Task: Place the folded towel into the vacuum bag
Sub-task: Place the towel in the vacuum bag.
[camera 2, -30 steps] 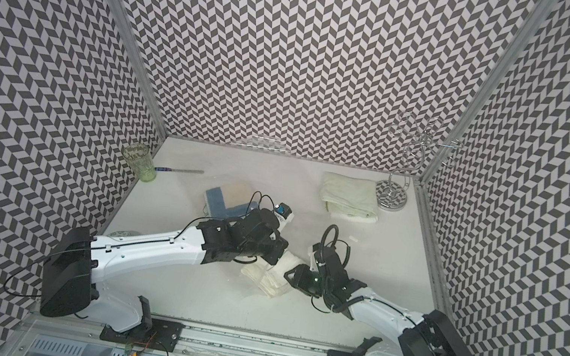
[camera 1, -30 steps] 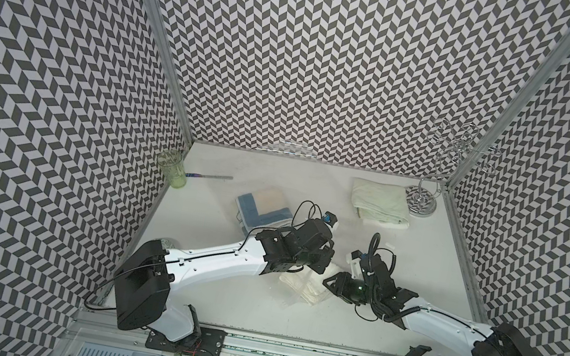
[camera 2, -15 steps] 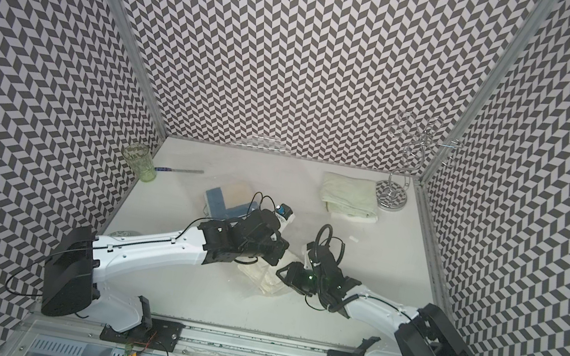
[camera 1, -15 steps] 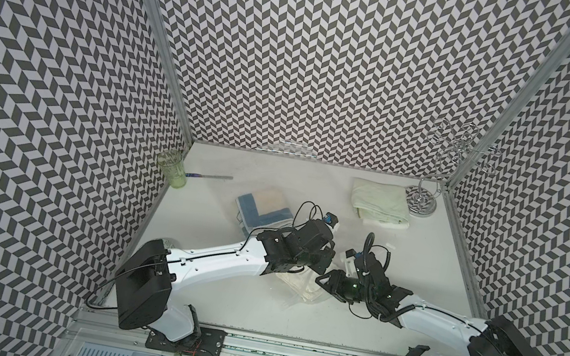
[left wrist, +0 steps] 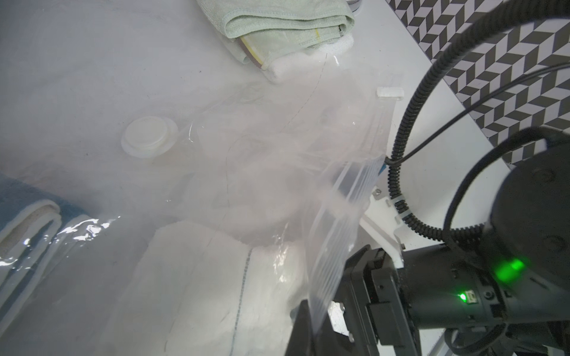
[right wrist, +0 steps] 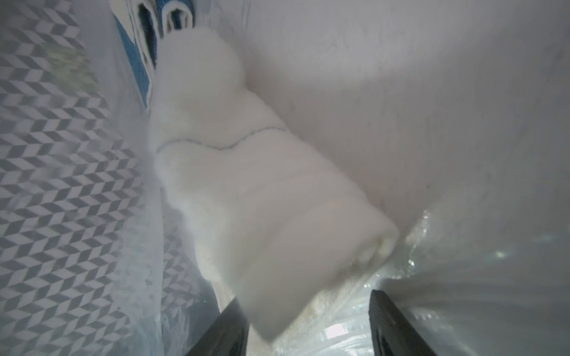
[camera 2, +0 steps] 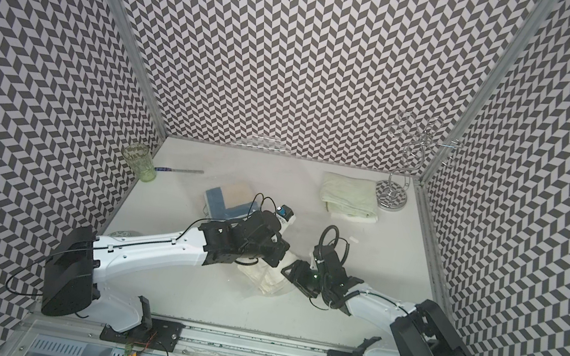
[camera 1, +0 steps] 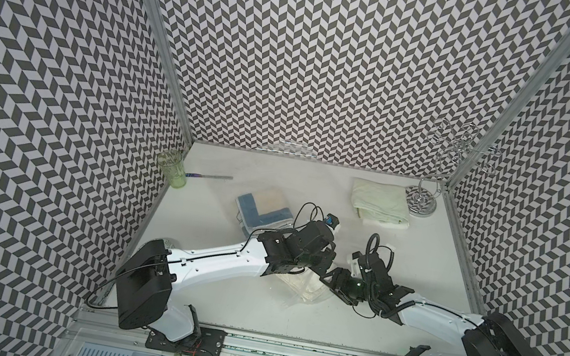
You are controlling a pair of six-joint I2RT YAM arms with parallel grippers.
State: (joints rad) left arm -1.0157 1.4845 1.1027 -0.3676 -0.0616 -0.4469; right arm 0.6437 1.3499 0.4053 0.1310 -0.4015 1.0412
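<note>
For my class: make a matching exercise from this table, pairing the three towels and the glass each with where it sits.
Things
1. white towel
2. pale green towel
3. blue towel
4. green glass

Places
A. at the back, by the left wall
B. directly in front of the open right gripper
C. beside the wire stand
D. mid-table, just beyond the left arm

Pairs: 1-B, 2-C, 3-D, 4-A

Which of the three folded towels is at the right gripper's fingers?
The white towel, in the vacuum bag, its end inside the open right gripper. The blue towel lies beyond it, the pale green towel at the back.
</note>
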